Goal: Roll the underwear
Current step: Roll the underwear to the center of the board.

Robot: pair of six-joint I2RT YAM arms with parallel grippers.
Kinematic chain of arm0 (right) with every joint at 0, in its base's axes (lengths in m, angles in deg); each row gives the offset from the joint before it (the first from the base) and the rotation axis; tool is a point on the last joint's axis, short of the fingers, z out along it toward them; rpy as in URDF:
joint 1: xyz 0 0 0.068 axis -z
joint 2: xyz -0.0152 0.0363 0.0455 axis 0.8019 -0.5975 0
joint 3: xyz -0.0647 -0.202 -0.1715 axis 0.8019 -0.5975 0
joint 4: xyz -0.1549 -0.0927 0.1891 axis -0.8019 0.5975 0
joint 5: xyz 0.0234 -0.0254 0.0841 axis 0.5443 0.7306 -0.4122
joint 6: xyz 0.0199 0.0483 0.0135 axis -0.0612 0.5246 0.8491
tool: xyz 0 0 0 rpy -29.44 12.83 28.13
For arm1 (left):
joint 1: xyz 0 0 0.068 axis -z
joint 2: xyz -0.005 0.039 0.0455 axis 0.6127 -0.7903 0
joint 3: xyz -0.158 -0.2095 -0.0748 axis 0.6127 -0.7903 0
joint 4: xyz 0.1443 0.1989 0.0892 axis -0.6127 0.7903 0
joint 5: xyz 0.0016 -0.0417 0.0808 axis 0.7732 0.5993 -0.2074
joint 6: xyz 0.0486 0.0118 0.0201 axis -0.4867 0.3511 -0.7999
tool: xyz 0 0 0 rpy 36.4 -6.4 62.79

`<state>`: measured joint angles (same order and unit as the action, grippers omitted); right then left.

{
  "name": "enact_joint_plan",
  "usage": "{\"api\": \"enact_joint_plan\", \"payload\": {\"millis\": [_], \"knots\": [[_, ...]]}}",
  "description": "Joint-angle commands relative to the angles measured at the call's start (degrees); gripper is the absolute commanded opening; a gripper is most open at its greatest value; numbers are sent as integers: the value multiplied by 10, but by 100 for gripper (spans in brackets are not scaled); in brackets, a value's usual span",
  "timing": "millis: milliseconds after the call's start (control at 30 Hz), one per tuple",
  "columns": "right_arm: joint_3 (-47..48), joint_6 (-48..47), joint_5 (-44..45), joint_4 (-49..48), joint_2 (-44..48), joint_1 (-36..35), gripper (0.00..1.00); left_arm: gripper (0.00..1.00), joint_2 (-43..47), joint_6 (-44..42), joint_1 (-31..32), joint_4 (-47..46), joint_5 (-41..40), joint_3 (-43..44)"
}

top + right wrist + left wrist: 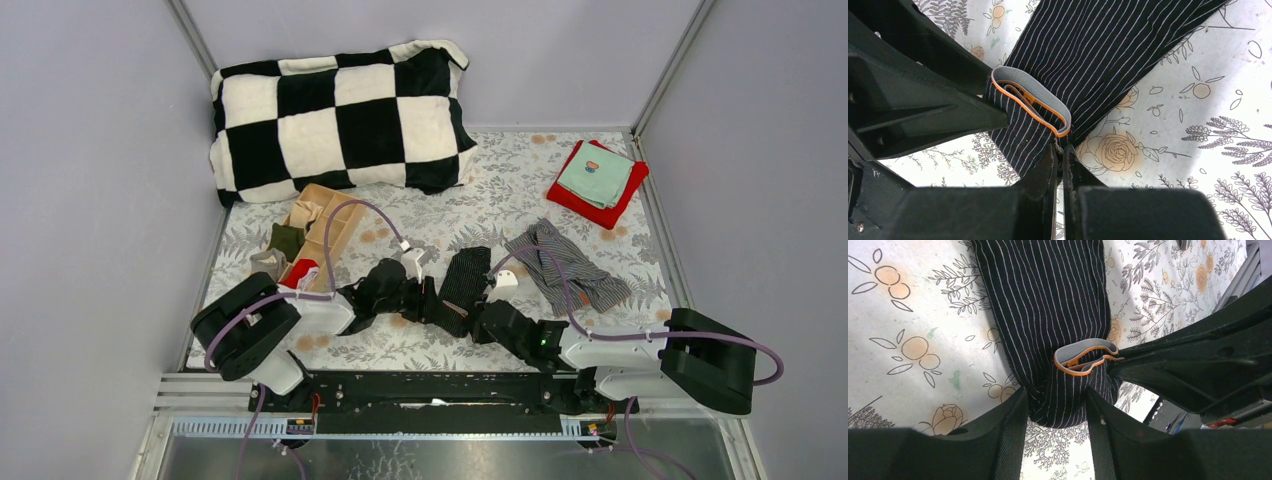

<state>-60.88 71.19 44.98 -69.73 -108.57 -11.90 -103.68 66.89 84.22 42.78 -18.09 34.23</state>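
The black boxer shorts (463,283), with fine pale pinstripes, lie folded into a long narrow strip. The strip runs from 12 to 6 o'clock, tilted slightly, near the middle of the top view. Their 6 o'clock end is bunched up, and the grey, orange-edged waistband (1087,351) curls on top. The grey striped boxer shorts (566,266) lie crumpled just beside, at 3 o'clock.

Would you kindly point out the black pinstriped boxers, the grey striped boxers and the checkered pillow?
black pinstriped boxers (1048,305), left wrist view, flat pinstriped cloth.
grey striped boxers (595,280), top external view, its right half.
checkered pillow (312,140), top external view, a white square.
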Motion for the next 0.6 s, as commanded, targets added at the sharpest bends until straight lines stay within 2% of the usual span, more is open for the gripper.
{"api": "enact_joint_plan", "payload": {"millis": [0, 100, 267, 367, 567], "knots": [[4, -24, -18, 36, -14, 9, 0, 47, -15, -2, -4, -33, -14, -6], [1, -31, -20, 34, -10, 10, 2, 36, -15, 0, -4, -31, -29, -10], [-4, -100, -33, -1, 22, 10, 41, 11, -20, -11, -4, 17, -31, 8], [-5, -173, -50, -38, 58, 10, 54, 7, -17, -23, -4, 60, -35, 14], [-22, -336, -32, -100, 150, 10, 65, 4, 14, -26, -4, 118, -46, -3]]}}
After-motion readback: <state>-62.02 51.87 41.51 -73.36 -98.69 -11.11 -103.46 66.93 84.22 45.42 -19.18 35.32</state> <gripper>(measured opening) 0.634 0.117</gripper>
